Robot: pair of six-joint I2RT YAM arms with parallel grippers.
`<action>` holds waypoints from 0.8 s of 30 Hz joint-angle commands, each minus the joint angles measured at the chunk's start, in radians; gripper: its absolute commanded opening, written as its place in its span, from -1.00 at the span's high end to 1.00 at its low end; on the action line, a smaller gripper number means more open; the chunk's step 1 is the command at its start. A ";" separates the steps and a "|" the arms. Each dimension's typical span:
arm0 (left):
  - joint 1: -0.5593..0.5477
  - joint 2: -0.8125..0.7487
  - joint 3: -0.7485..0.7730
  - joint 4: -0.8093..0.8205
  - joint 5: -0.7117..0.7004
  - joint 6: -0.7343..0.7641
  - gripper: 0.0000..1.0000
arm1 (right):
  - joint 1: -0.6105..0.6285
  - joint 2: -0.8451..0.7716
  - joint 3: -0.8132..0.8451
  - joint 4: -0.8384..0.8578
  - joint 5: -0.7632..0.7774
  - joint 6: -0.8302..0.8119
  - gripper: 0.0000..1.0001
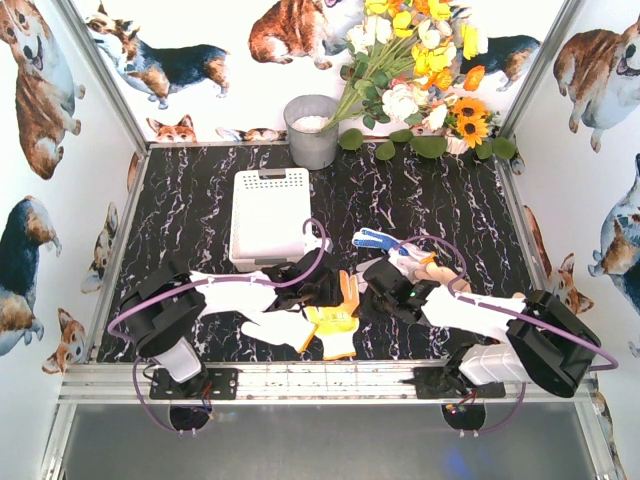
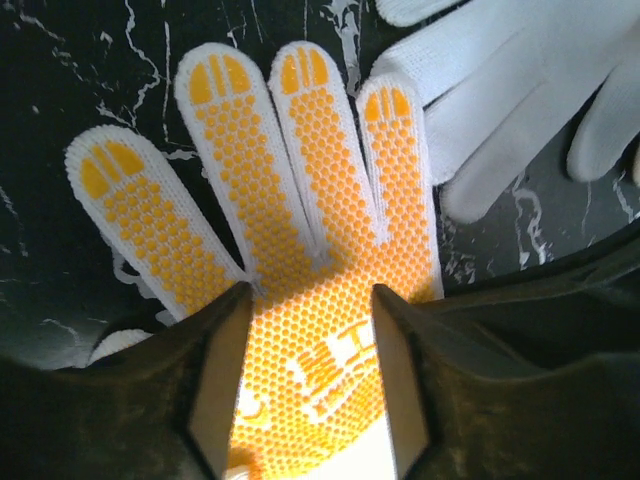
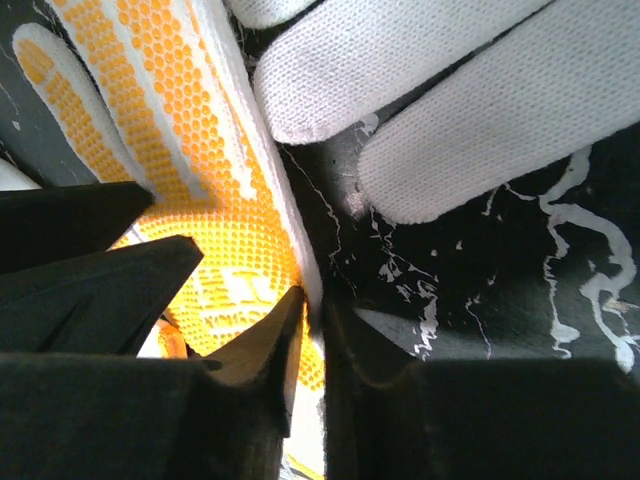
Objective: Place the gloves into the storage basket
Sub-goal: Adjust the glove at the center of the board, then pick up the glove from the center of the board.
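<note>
Our left gripper (image 2: 310, 300) straddles the yellow-dotted glove (image 2: 300, 190) with jaws apart, while our right gripper (image 3: 312, 305) pinches its edge.

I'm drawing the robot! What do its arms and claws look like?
Each arm, left arm and right arm, has black joints, a white middle tube and a looping purple cable. The left gripper and right gripper have two black wedge-shaped fingers; the left's inner pads are black too.

Black marbled table (image 1: 190, 200) with white basket (image 1: 270, 215), grey bucket (image 1: 312, 135), scattered gloves (image 1: 335, 322), perhaps flowers (image 1: 420, 60) behind
</note>
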 commanded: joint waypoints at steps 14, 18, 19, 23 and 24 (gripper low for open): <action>0.091 -0.406 0.119 -0.332 0.021 0.328 -0.90 | -0.132 -0.444 0.258 -0.656 0.281 -0.282 -0.14; 0.239 -0.488 0.186 -0.486 0.054 0.429 -0.98 | -0.231 -0.441 0.327 -0.695 0.286 -0.389 -0.22; 0.285 -0.507 0.198 -0.513 0.068 0.454 -1.00 | -0.244 -0.421 0.349 -0.701 0.290 -0.417 -0.23; 0.472 -0.559 0.215 -0.580 0.138 0.553 -0.99 | -0.269 -0.296 0.455 -0.726 0.328 -0.518 -0.27; 0.532 -0.568 0.208 -0.586 0.156 0.574 -0.99 | -0.271 -0.265 0.479 -0.721 0.334 -0.543 -0.33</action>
